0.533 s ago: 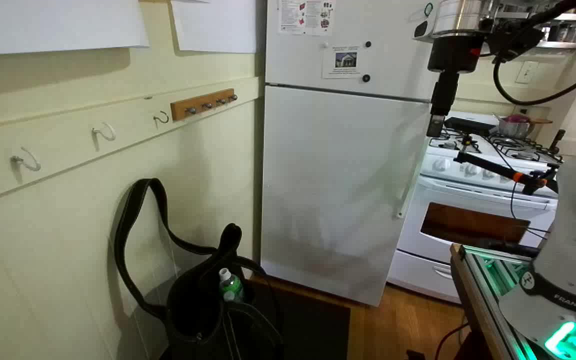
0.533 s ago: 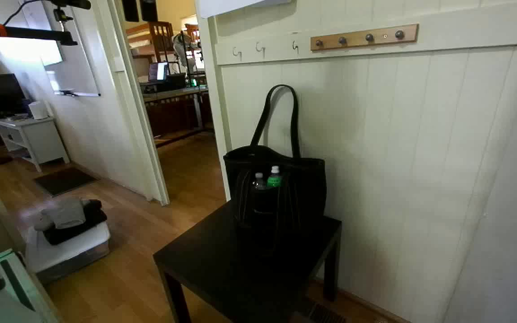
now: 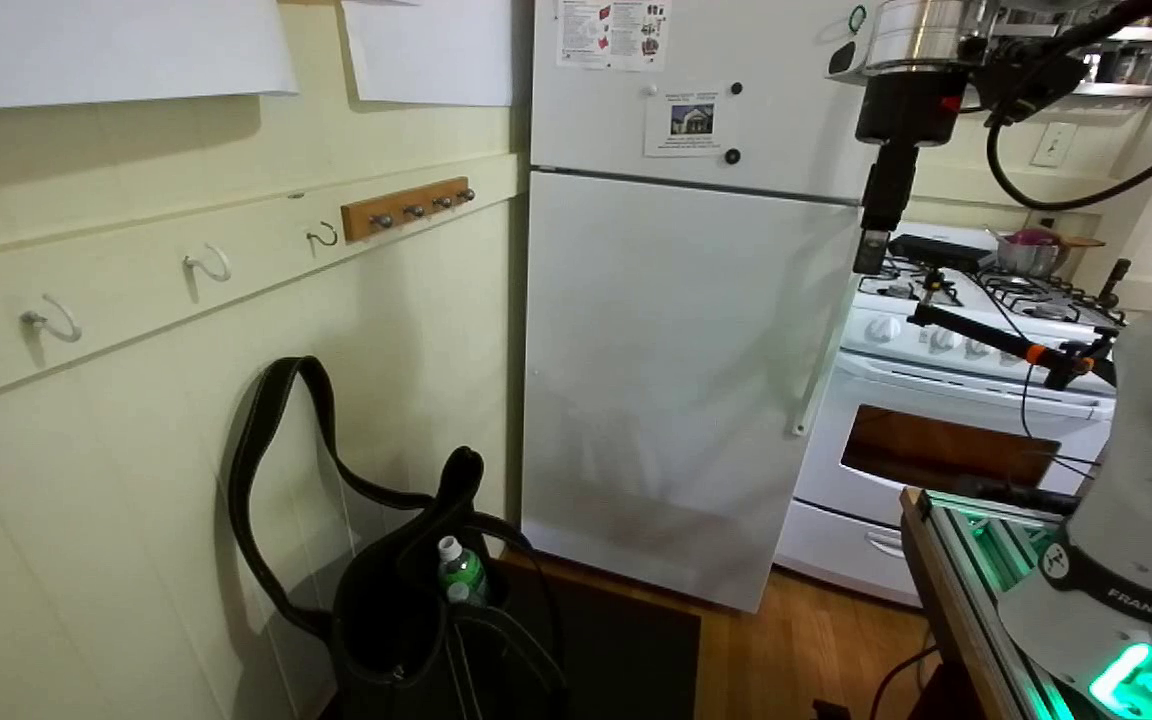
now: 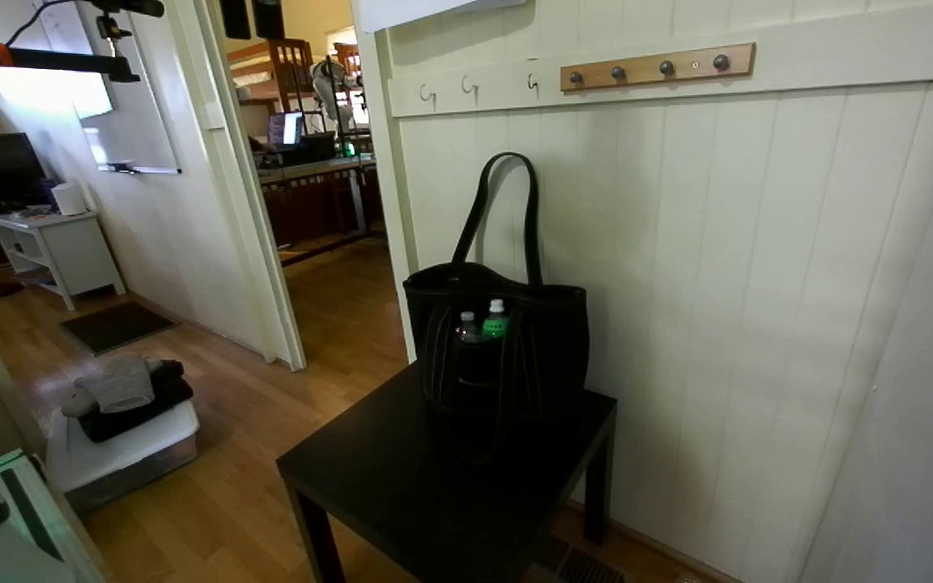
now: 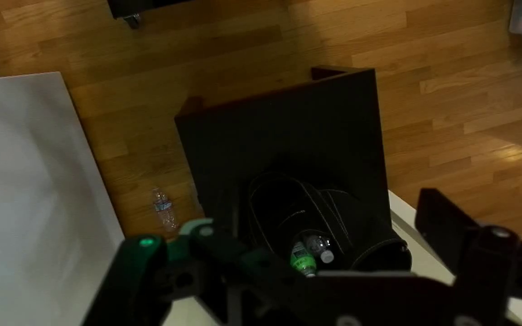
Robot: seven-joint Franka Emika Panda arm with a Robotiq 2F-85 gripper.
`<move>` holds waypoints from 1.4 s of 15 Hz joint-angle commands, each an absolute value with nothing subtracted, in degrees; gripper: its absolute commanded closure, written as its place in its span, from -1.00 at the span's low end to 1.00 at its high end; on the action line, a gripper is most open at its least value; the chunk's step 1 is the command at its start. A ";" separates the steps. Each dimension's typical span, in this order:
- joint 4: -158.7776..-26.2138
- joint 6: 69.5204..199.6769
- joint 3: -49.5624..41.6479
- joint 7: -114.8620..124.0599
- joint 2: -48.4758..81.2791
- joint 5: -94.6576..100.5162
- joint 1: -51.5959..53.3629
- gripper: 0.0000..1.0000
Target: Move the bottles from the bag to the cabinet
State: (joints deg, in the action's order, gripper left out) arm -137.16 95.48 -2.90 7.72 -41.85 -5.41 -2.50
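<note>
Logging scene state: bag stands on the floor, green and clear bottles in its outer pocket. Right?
Wrong surface: an exterior view shows the bag on a black table. The green bottle and clear bottle are in its outer pocket, as stated.

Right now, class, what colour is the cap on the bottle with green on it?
The cap is white, showing best in an exterior view.
</note>
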 commanded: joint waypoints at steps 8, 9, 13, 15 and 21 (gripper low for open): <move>-142.38 126.01 -2.69 -0.33 -27.29 -7.38 0.12 -1.00; -142.34 129.46 -2.69 -1.60 -24.76 -7.45 0.70 -1.00; -141.61 142.37 -3.80 -6.94 -14.98 -11.45 3.27 -1.00; -140.74 146.23 -4.18 -9.64 -10.63 -14.38 4.12 -1.00; -137.90 153.30 -3.27 -14.32 -0.44 -20.48 2.98 -1.00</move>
